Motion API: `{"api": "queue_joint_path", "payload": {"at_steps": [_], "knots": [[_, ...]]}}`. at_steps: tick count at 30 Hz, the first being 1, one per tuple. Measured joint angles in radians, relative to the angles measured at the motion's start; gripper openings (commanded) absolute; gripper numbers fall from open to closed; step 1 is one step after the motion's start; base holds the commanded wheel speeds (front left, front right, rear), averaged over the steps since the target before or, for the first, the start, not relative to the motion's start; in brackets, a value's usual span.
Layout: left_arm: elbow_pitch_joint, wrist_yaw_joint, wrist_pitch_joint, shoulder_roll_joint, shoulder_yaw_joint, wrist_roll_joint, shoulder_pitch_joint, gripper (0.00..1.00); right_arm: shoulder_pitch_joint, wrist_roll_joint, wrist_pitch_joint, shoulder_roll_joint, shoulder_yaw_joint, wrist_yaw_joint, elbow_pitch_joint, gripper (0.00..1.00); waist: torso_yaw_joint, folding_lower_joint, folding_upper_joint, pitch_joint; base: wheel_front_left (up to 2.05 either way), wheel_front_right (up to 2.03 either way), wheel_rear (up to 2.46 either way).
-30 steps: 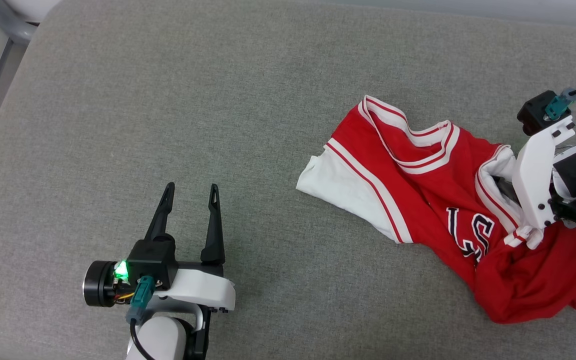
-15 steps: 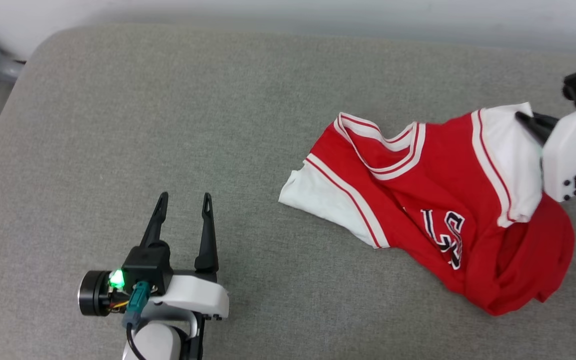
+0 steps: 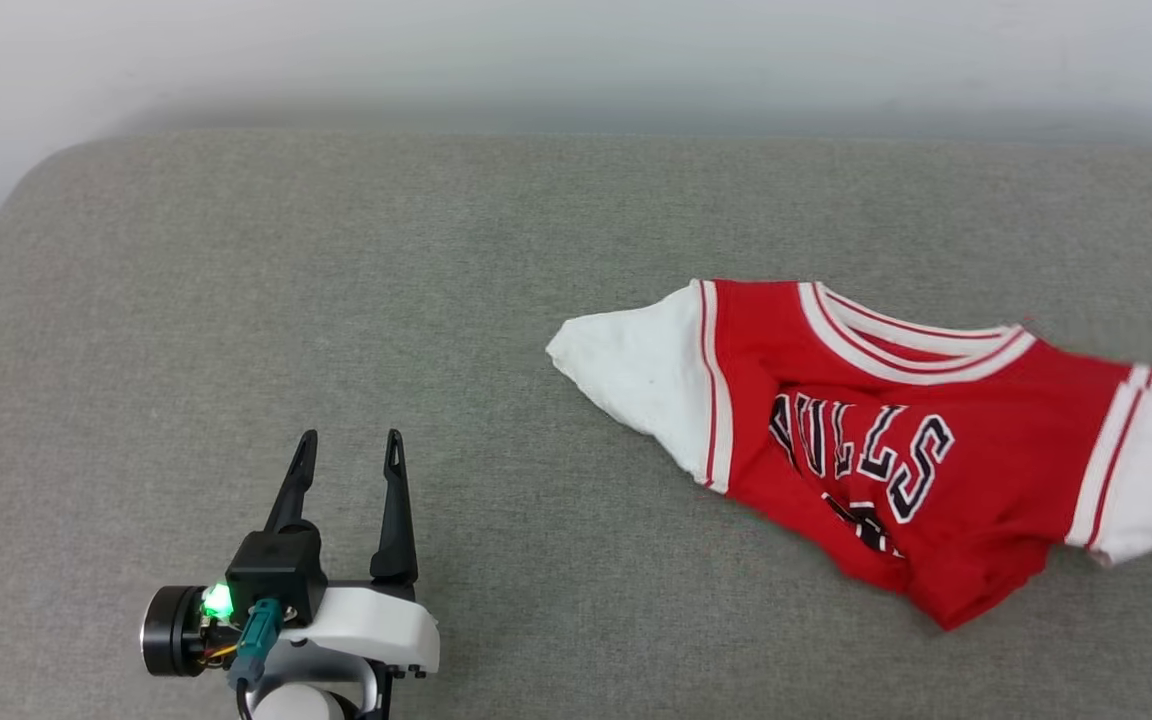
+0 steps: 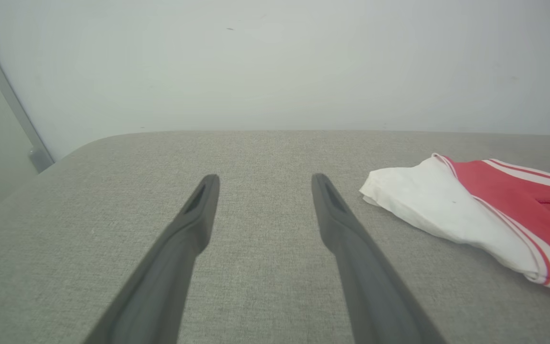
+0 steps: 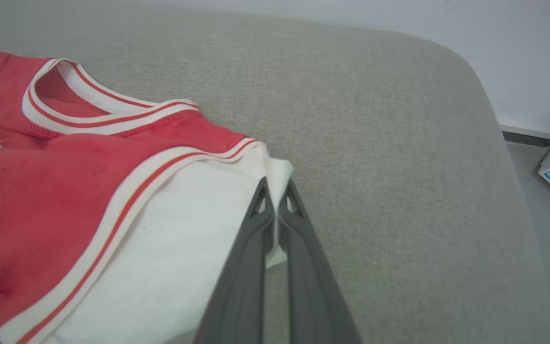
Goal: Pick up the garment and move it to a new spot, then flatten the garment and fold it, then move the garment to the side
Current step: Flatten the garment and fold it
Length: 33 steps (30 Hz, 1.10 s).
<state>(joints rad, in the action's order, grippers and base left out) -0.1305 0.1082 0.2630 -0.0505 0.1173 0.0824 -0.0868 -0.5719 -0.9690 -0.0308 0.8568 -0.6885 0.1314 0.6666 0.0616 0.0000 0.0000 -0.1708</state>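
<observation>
Spanning the head view: grey fabric tabletop (image 3: 236,300), rounded far-left corner, far edge along a pale wall (image 3: 576,60). Open fabric across the left half. The garment (image 3: 1016,420) lies right of centre, lettering up, lower hem bunched. One white sleeve points toward the middle, the other reaches the view's right edge. Left gripper (image 3: 351,440) sits low left, jaws spread, holding nothing, well apart from the cloth. Right gripper (image 5: 276,191): jaws clenched on the white sleeve's edge, near the tabletop's rounded right corner.

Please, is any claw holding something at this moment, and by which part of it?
The right claw is shut on the garment, pinching the outer edge of its white sleeve. The left claw is open and holds nothing.
</observation>
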Motion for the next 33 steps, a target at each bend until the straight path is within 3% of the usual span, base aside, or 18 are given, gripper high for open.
{"api": "queue_joint_path", "payload": {"at_steps": [8, 17, 18, 19, 24, 28, 33], "knots": [[-0.005, -0.008, 0.0, 0.0, -0.005, -0.002, 0.003, 1.0, 0.197, -0.074, -0.008, -0.015, 0.077, 0.0, 0.111, 0.0, -0.028, -0.0001, 0.0001, 0.003, 0.0, 0.0, 0.0], [-0.019, -0.012, 0.0, 0.0, -0.006, -0.005, 0.003, 1.0, 0.274, -0.116, 0.01, -0.096, 0.102, -0.001, 0.184, 0.0, -0.038, 0.0, 0.0, 0.014, 0.0, 0.0, 0.0], [-0.021, -0.013, 0.0, 0.0, -0.006, -0.007, 0.003, 1.0, 0.275, -0.117, -0.005, -0.104, 0.111, -0.001, 0.195, 0.45, -0.038, -0.0001, 0.0, 0.017, 0.0, 0.0, 0.0], [-0.022, -0.017, 0.0, 0.0, -0.007, -0.009, 0.003, 1.0, 0.275, -0.117, -0.02, -0.11, 0.12, -0.001, 0.205, 1.0, -0.039, -0.0001, 0.0, 0.02, 0.0, 0.0, 0.0], [-0.026, -0.03, 0.0, -0.003, -0.033, -0.018, 0.004, 1.0, 0.24, -0.047, -0.175, -0.124, 0.161, 0.0, 0.247, 1.0, -0.045, 0.0, 0.0, 0.044, 0.0, 0.0, 0.0], [-0.022, -0.044, 0.0, -0.013, -0.048, -0.029, 0.002, 1.0, 0.168, 0.053, -0.228, -0.14, 0.223, 0.0, 0.239, 1.0, -0.057, -0.0001, 0.0, 0.063, 0.0, 0.0, 0.0], [-0.028, -0.081, 0.0, -0.035, -0.06, -0.03, -0.049, 1.0, 0.145, 0.268, -0.233, -0.195, 0.465, 0.0, 0.068, 1.0, -0.08, 0.0, 0.0, 0.074, 0.0, 0.0, 0.0]]}}
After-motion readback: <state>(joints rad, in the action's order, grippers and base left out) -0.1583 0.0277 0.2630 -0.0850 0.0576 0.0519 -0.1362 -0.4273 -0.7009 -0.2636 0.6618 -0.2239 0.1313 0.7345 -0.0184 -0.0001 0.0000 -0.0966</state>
